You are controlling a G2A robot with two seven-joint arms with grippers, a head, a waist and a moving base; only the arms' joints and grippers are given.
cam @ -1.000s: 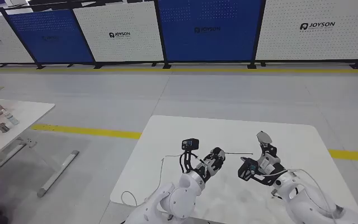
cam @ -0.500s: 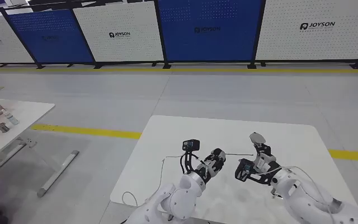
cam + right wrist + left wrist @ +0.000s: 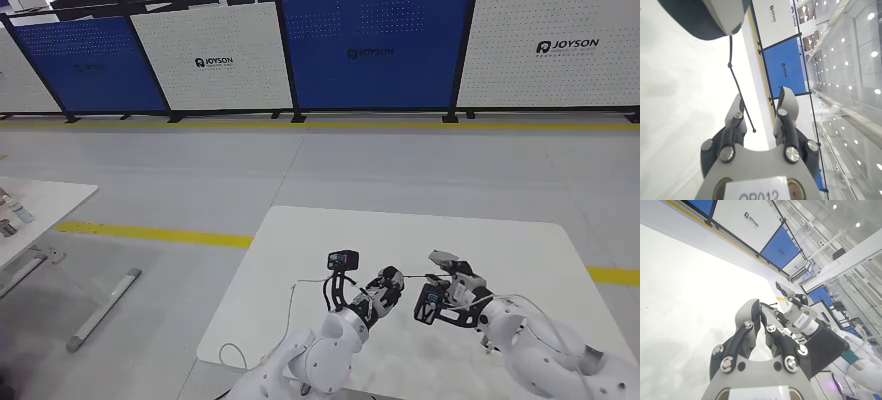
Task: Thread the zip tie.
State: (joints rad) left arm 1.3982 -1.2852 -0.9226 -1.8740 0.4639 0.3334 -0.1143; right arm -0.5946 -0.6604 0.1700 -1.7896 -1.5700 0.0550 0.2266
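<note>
A thin black zip tie point(image 3: 420, 275) is held level above the white table point(image 3: 320, 250). My left gripper point(image 3: 393, 281) is shut on one end of it, pinching it between the ribbed pads point(image 3: 760, 307); a short black stub point(image 3: 772, 304) sticks out past them. My right gripper point(image 3: 442, 272) is open at the tie's free end. In the right wrist view the zip tie point(image 3: 736, 83) runs slantwise between the spread fingers of the right gripper point(image 3: 760, 92), close against one finger point(image 3: 737, 103). It has a small block midway and another at its tip.
A thin cable point(image 3: 290, 300) trails off the table's near left side. The table's front edge lies just below both arms. Another white table point(image 3: 40, 205) stands far left across the grey floor. Blue and white panels close the back.
My right gripper has moved left toward the left gripper, so the tie's free end now lies between its open fingers. The left gripper has barely moved and keeps its hold.
</note>
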